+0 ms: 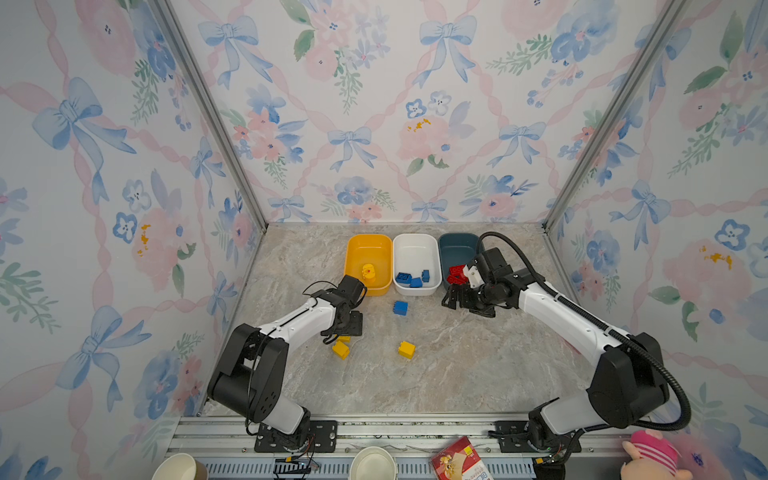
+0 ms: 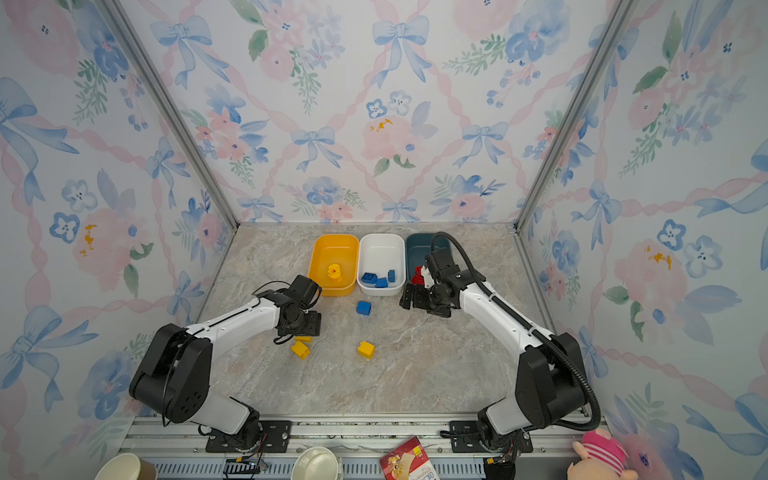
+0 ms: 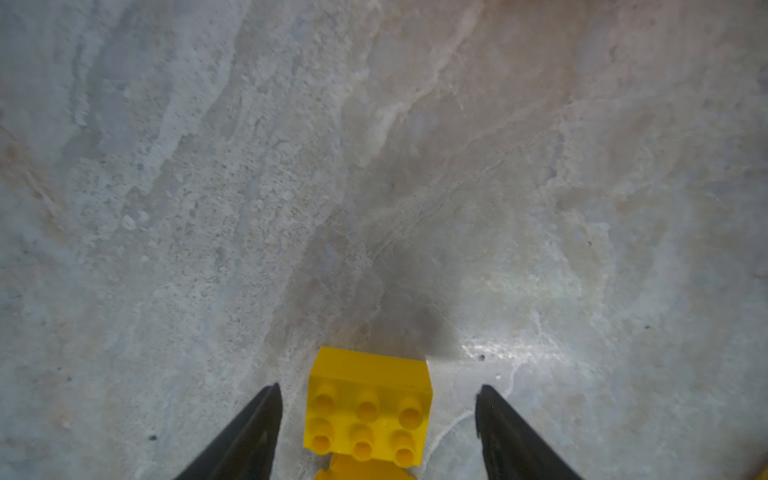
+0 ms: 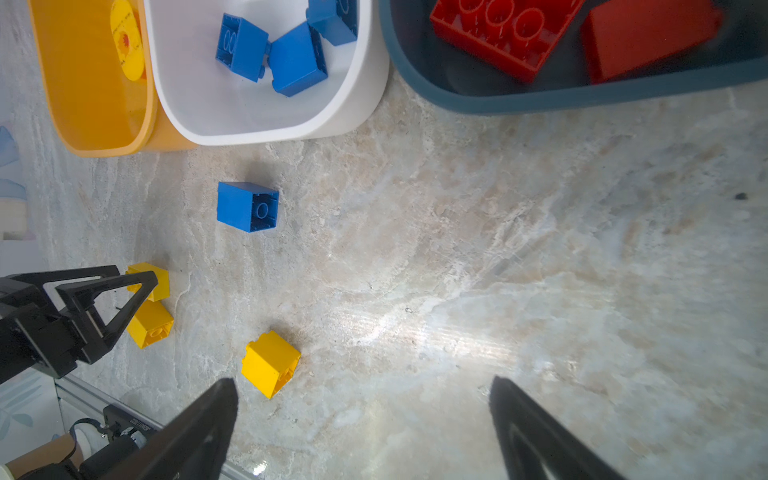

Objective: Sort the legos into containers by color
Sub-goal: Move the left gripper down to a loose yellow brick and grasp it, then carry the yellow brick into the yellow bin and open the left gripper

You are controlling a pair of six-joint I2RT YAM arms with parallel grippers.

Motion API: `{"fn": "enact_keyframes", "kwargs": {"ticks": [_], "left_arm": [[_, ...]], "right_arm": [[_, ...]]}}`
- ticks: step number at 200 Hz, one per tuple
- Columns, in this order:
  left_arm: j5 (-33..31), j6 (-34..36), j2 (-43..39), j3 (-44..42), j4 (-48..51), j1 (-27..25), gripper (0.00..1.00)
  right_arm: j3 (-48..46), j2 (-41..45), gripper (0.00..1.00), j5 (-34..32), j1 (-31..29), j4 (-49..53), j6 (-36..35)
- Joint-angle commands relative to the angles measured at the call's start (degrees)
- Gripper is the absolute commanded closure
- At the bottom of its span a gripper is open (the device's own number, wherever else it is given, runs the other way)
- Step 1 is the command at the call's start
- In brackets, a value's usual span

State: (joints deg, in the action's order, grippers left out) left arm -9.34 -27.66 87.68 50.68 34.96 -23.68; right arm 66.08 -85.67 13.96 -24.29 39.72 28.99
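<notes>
1. Three shallow tubs are sitting side by side at the back of a marble-patterned tabletop (image 1: pixel 478 365). In both top views a yellow-orange tub (image 1: pixel 368 249) is on the left, a white tub (image 1: pixel 415 249) in the middle and a dark teal tub (image 1: pixel 455 249) on the right.
2. The yellow-orange tub is holding one yellow piece (image 1: pixel 368 272) with a red mark on it.
3. The white tub is holding three blue bricks (image 4: pixel 297 60), bunched near its front wall.
4. The dark teal tub is holding red bricks (image 4: pixel 505 35). At least two are showing in the right wrist view, and the right arm is covering part of them in both top views.
5. A loose blue brick (image 1: pixel 400 308) is lying on the tabletop just in front of the white tub.
6. A lone yellow brick (image 1: pixel 406 349) is lying nearer the front, around the middle of the tabletop.
7. The left gripper (image 3: pixel 378 390) is pointing down at the left side of the tabletop. Its jaws are standing open on either side of a six-stud yellow brick (image 3: pixel 368 411). Bare tabletop is showing between the brick and each finger, so nothing is being gripped.
8. A neighbouring yellow brick (image 1: pixel 340 350) is lying just beside the six-stud one, on its front side.
9. The right gripper (image 4: pixel 363 384) is hovering in front of the dark teal tub. Its jaws are spread wide, with only bare tabletop between them.
10. Two paper cups (image 1: pixel 178 467), a red packet (image 1: pixel 457 459) and a pink plush toy (image 1: pixel 650 455) are sitting beyond the front rail, off the tabletop.
</notes>
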Motion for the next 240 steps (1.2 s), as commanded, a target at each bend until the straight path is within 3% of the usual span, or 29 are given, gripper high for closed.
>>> {"fn": "enact_keyframes", "kwargs": {"ticks": [1,81,148,240], "left_arm": [[0.79,-1.06,1.26,-0.67,1.51,0.74,0.26],[1.62,-1.28,4.15,-1.1,1.25,1.28,0.33],[1.58,-1.43,3.56,-1.04,1.26,1.42,0.5],[-0.57,-3.37,-1.61,6.17,1.43,1.4,0.56]], "right_arm": [[1.42,-0.9,0.03,0.38,-0.71,0.09,0.1],[1.51,-1.2,0.03,0.27,-0.69,-0.08,0.17],[1.42,-1.08,0.03,-0.09,-0.65,0.05,0.27],[1.11,-0.23,0.03,-0.31,-0.67,0.09,0.8]]}}
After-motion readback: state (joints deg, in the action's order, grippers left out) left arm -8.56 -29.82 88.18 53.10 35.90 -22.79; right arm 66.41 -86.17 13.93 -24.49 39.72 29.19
